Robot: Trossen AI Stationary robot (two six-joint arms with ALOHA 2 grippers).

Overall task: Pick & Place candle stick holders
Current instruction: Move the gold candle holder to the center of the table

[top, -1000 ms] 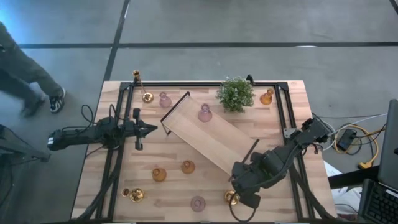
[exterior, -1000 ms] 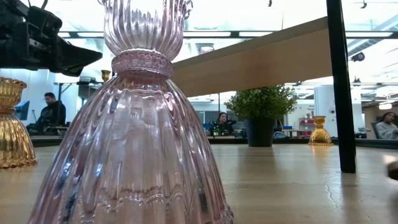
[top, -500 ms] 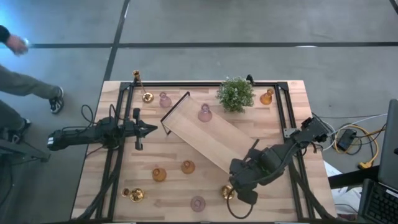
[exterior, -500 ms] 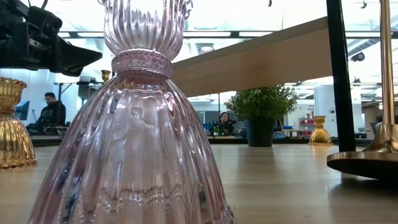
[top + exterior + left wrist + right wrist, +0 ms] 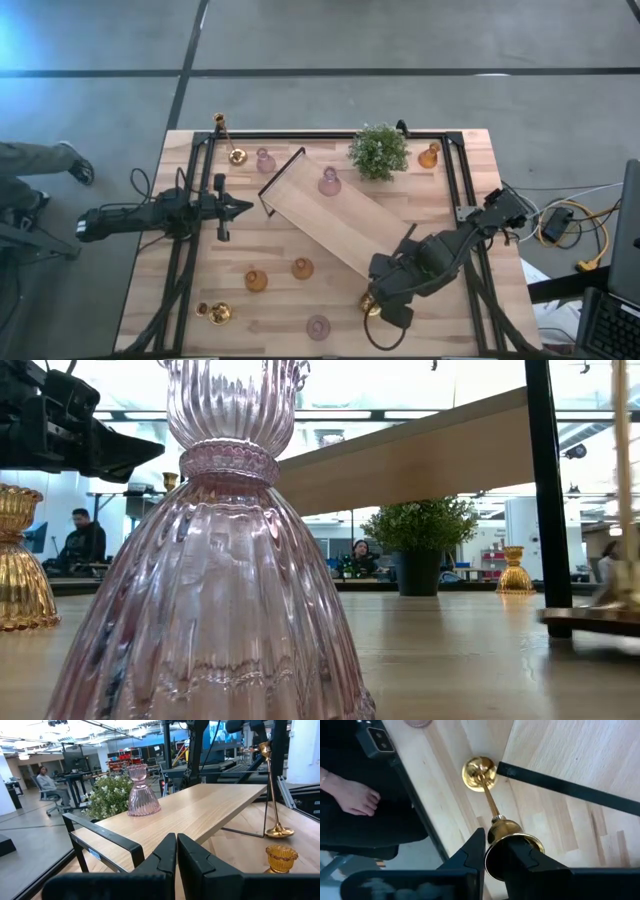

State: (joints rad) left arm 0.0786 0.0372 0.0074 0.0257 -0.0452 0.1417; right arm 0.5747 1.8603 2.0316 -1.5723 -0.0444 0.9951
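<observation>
High view: one pink holder (image 5: 329,181) on tray (image 5: 345,235), approx eight left off it. Right gripper (image 5: 377,301) at tray's near end grips tall gold holder (image 5: 492,815); left gripper (image 5: 243,208) beside tray, closed, empty.

Both arms are dark, close to black, built of chunky jointed segments with a matte finish. The left arm (image 5: 150,215) is long and slim, with thin black cables looping beside its rear part. The right arm (image 5: 440,260) is bulkier, with a grey metal bracket near its base. Each arm ends in two flat, angular black fingers (image 5: 162,857) with bevelled edges, set on a broad black crossbar.
</observation>
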